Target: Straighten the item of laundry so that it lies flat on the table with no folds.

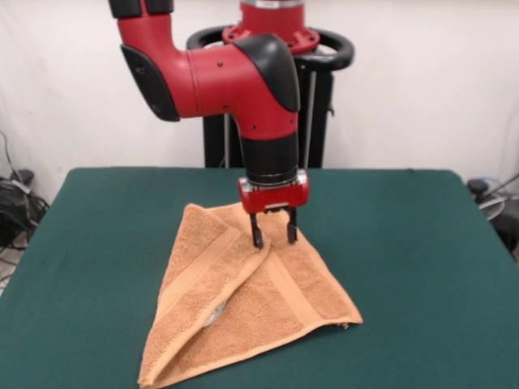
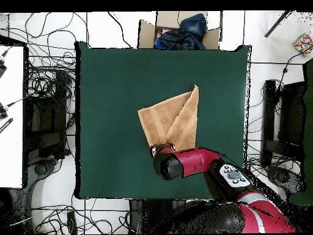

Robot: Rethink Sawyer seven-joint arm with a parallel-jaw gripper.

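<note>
At table centre, towel folded diagonally, far from flat; your gripper fingers open, straddling 12 o'clock fold ridge.

Front camera is facing the robot across the tabletop; overhead camera is looking straight down; only the overhead is showing the whole tabletop.

Cardboard box holding dark cloth at table's far edge. Cables on floor. Colourful cube top right.
</note>
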